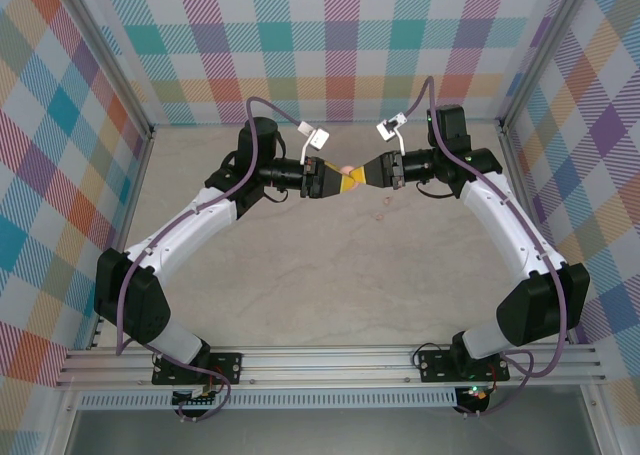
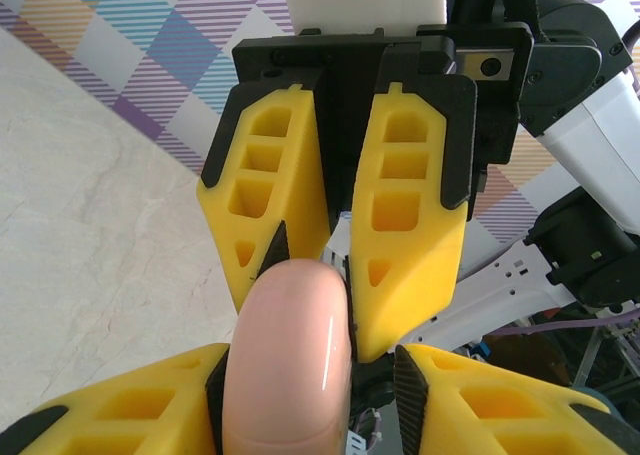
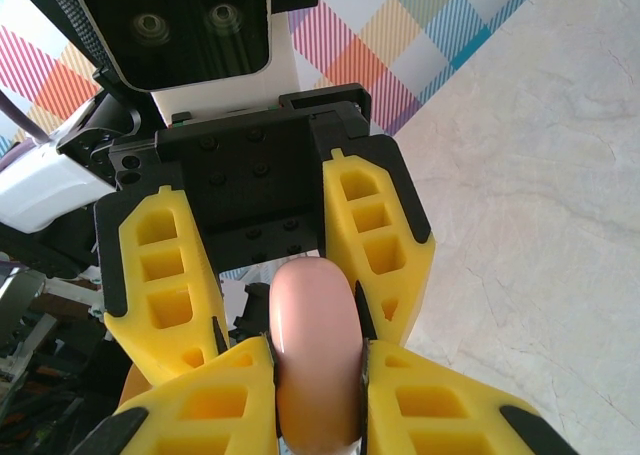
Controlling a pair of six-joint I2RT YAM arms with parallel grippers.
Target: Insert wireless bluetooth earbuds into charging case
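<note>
Two end effectors are meeting in mid-air above the counter, with the charging case between them. The right end effector is clamping the case narrowly across its sides. The left end effector is standing partly open, one side touching the shell and a gap showing at the other. This is looking like a handover, so the right grip should be squeezing squarely: the case is a smooth, glossy, pale pink rounded shell, probably slippery against hard yellow plastic. A tiny pink speck, probably an earbud, is lying on the matte, marbled counter, well apart from the case.
</note>
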